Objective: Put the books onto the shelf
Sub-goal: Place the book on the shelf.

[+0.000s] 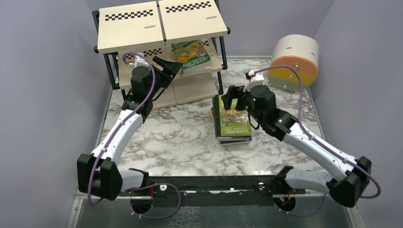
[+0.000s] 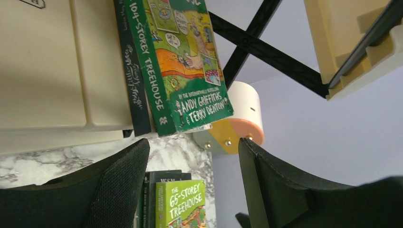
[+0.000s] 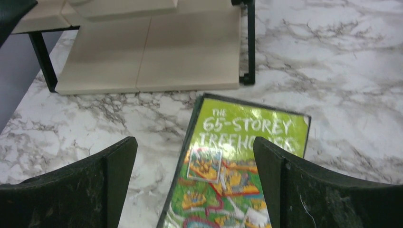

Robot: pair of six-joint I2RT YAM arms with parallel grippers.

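Two books shelved: 104-Storey Treehouse [image 1: 191, 53] lies flat on a dark green book [image 2: 133, 80], both on the right half of the shelf's [image 1: 128, 26] middle board, poking out over its front edge.
Rest of the books: a stack [image 1: 233, 124] sits on the desk just in front of the shelf's right leg, with 65-Storey Treehouse [image 3: 237, 175] on top, cover up and a bit of glare on it.
Left end effector [image 1: 171, 66]: up at the middle tier, just left of the shelved pair. Jaws are partly apart with nothing between them.
Right end effector [image 3: 195, 142]: hanging over the far end of the stack, jaws spread wide in the air above the top cover. It's got hold of nothing, and it isn't touching the book.
Desk [image 1: 180, 137]: white marble look with grey veins, silvery trim along the edges.
Room: plain lavender-grey walls [image 1: 43, 71] box the desk in on three sides.
Far right corner: a round beige-and-orange drum [image 1: 294, 57], well apart from the shelf.
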